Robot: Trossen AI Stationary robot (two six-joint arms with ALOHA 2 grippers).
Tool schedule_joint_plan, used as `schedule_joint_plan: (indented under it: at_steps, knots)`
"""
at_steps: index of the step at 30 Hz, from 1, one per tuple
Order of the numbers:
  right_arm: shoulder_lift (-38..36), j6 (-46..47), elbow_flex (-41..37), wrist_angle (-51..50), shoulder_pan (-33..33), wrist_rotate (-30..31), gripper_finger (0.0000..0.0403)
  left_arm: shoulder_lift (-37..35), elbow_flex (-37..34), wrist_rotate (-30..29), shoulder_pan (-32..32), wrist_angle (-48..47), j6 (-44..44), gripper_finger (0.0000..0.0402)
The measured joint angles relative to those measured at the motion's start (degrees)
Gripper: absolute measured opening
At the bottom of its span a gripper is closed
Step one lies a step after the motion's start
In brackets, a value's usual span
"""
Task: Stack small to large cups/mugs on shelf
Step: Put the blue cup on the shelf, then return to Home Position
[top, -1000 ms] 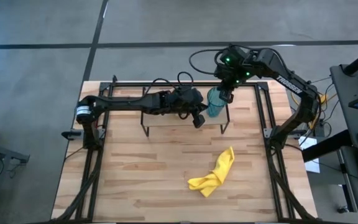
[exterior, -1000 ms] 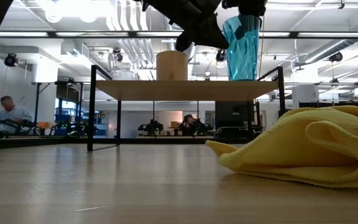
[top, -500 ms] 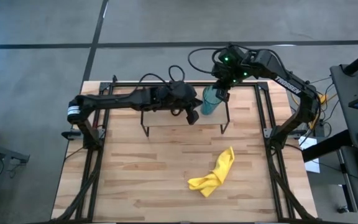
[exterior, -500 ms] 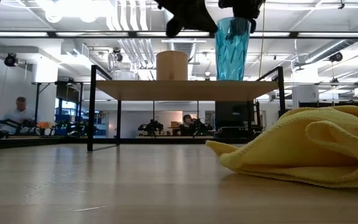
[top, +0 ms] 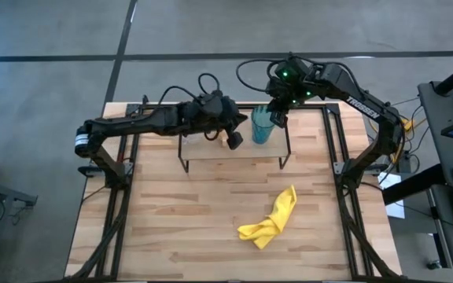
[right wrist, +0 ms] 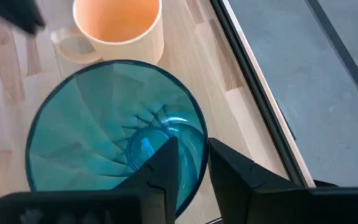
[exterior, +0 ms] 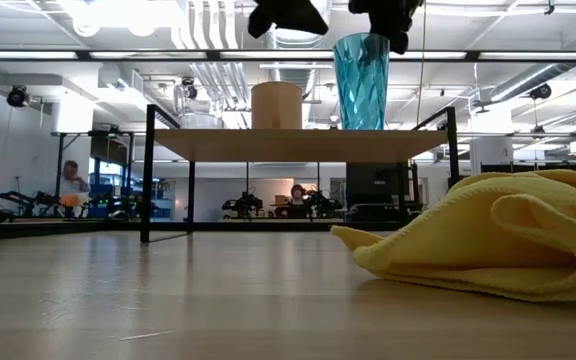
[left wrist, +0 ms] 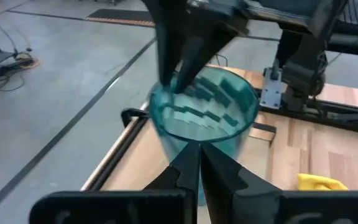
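A teal tumbler (top: 261, 127) stands upright on the light-wood shelf (top: 211, 151), near its right end (exterior: 361, 80). An orange mug (exterior: 276, 105) stands on the board to its left and also shows in the right wrist view (right wrist: 118, 22). A small clear shape (exterior: 185, 108) left of the mug may be the glass cup. My right gripper (top: 277, 118) is opening on the tumbler from above. My left gripper (top: 233, 140) is shut and empty, raised above the shelf beside the tumbler (left wrist: 199, 146). My right gripper has one finger (right wrist: 165, 168) inside the tumbler and one (right wrist: 229, 177) outside, slightly open around the wall at the rim (right wrist: 202, 134) on the side toward the table's right. The fingers come from above, pointing down. The tumbler is upright, its base at the shelf board.
A crumpled yellow cloth (top: 272, 218) lies on the table in front of the shelf, right of the middle, and fills the low view's right (exterior: 488, 235). The shelf's black rod legs (exterior: 148, 175) stand on the tabletop. People show in the room beyond the table.
My right gripper has carried the tumbler along the shelf toward the table's left, closer to the orange mug, keeping it upright. My left gripper has stayed shut, risen, and drawn back toward the table's left and far edge.
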Motion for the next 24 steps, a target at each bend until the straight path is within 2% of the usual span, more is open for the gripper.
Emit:
schedule_joint_plan:
  at_steps: [7, 11, 24]
  knots:
    - [-0.1, 0.2, 1.4, 0.1, 0.0, 0.0, 0.0098, -1.7, -0.2, -4.5, 1.8, -8.8, -0.1, 0.0]
    - [-0.2, 2.1, 3.3, 0.1, 0.3, -0.2, 0.01, -2.6, -0.2, -4.7, 2.4, -12.3, -0.3, 0.0]
    - [-0.2, 3.2, 13.4, -0.3, 3.4, -0.7, 0.008, -1.1, -1.4, -4.1, 4.8, -15.0, -0.3, 0.0]
